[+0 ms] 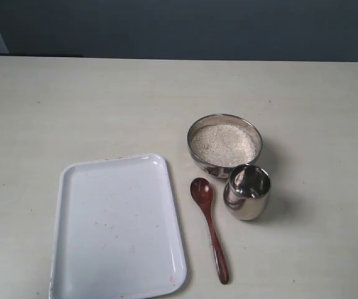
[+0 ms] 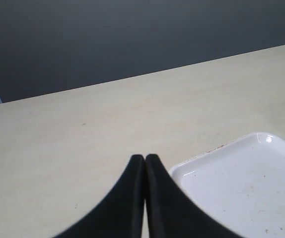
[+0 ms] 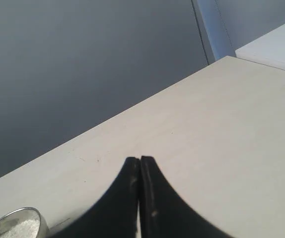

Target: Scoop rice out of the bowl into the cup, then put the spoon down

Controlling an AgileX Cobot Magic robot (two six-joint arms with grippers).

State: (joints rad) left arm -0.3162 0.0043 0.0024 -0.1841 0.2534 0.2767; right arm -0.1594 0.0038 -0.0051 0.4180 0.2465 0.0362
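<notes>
Cup (image 1: 247, 192) (seemingly touching bowl (image 1: 203, 165)) beside spoon (image 1: 210, 227).

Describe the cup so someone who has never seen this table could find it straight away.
Start at the big white tray; a wooden spoon lies to its right. Just right of the spoon's round end stands the cup, close in front of the bowl of rice. It is the narrower, taller steel vessel, with no rice visible inside.

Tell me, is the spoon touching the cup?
Apart. The exterior view shows a strip of bare table between the spoon and its round head and the cup.
</notes>
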